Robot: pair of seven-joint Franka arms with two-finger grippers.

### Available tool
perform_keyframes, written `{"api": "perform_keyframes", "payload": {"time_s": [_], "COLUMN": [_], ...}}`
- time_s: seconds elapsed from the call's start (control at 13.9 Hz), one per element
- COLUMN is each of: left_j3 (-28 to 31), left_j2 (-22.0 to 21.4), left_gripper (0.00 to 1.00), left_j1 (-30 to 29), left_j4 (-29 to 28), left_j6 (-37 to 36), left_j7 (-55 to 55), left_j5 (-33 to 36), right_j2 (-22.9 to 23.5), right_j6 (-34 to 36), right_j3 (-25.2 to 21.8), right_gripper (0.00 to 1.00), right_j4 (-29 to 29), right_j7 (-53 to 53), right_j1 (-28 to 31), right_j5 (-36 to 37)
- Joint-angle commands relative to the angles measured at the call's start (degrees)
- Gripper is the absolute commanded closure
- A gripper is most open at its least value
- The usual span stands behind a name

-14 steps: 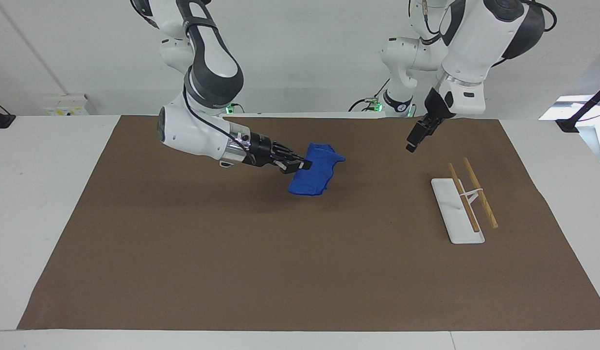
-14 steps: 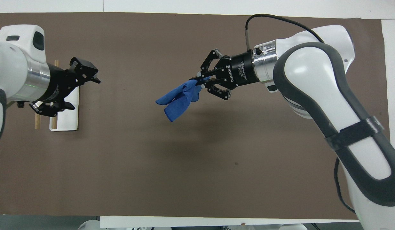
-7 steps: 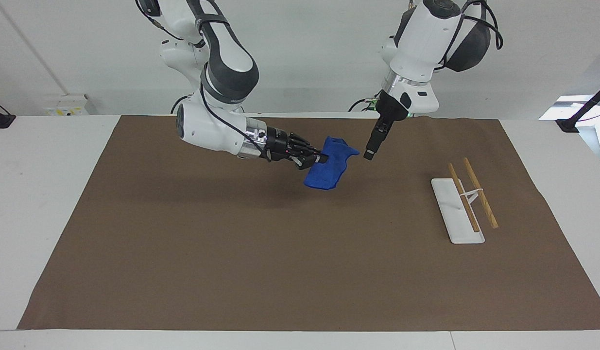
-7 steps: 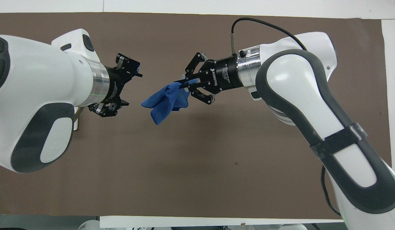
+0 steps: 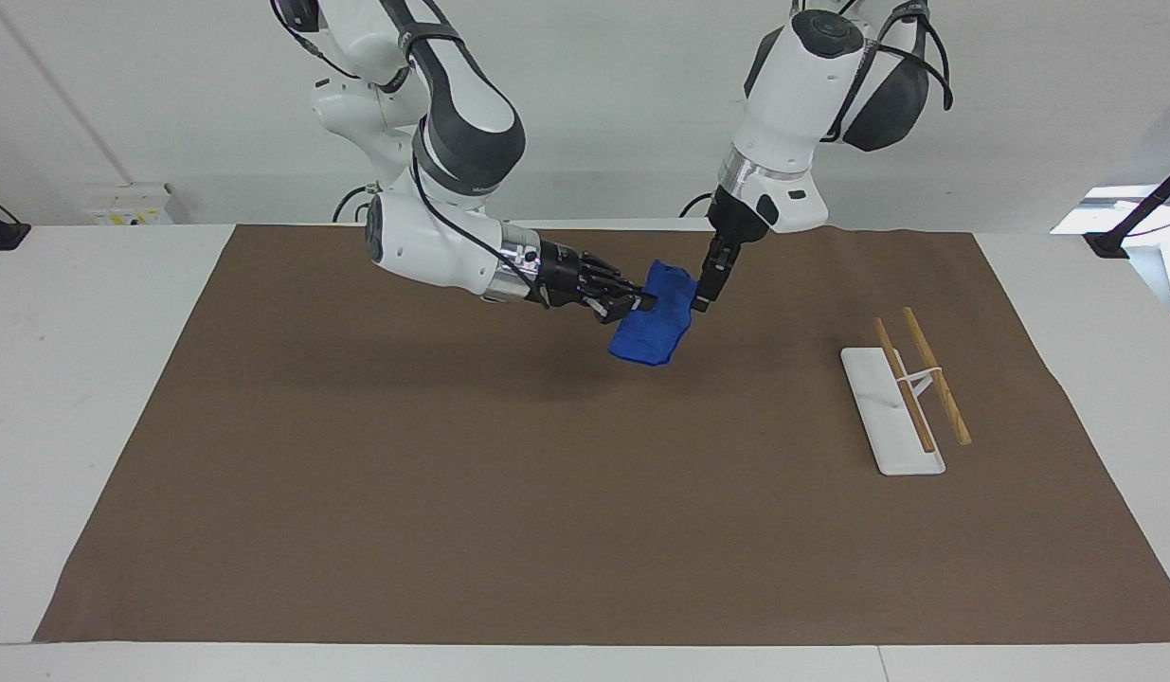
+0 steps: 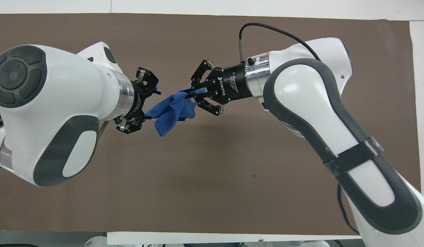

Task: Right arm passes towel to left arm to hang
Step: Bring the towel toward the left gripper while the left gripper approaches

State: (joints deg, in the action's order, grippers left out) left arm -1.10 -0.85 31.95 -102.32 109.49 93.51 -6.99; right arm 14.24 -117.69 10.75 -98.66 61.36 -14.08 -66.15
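My right gripper (image 5: 637, 304) is shut on one end of the blue towel (image 5: 653, 324) and holds it in the air over the brown mat, between the two arms. The towel hangs down from the fingers in loose folds. My left gripper (image 5: 701, 301) has come in at the towel's free edge. In the overhead view the left gripper (image 6: 149, 104) is open, with a corner of the towel (image 6: 170, 111) between its fingers, while the right gripper (image 6: 192, 95) pinches the towel's other end.
A white rack base (image 5: 890, 417) with two wooden rods (image 5: 937, 377) stands on the brown mat (image 5: 547, 521) toward the left arm's end of the table. In the overhead view the left arm hides the rack.
The left arm has swung from over the rack to the towel's free edge. The right gripper has carried the towel a little toward the left arm.
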Motion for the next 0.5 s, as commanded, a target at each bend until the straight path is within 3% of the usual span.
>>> {"api": "perform_keyframes", "payload": {"time_s": [0.0, 0.14, 0.29, 0.43], "left_j3": [0.83, 0.83, 0.83, 0.83], "left_j2": [-1.43, -1.52, -1.52, -1.69], "left_gripper": [0.34, 0.34, 0.45, 0.49], "left_j1": [0.83, 0.57, 0.30, 0.21], "left_j4": [-1.29, -1.91, -2.00, -2.61], "left_j6": [-2.44, -1.92, -1.56, -1.56], "left_j7": [2.02, 5.01, 4.93, 4.75], "left_j5": [-0.57, -0.66, -0.66, -0.66], "right_j2": [-0.44, -0.35, -0.44, -0.35], "right_j6": [-0.61, -0.61, -0.61, -1.04], "right_j3": [0.24, 0.24, 0.24, 0.24], "right_gripper": [0.98, 0.97, 0.97, 0.96], "right_j4": [-0.13, -0.13, -0.13, -0.13], "right_j7": [0.78, 0.78, 0.78, 0.87], "right_j1": [0.20, 0.11, 0.11, 0.11], "right_j5": [-1.00, -1.00, -1.00, -0.91]}}
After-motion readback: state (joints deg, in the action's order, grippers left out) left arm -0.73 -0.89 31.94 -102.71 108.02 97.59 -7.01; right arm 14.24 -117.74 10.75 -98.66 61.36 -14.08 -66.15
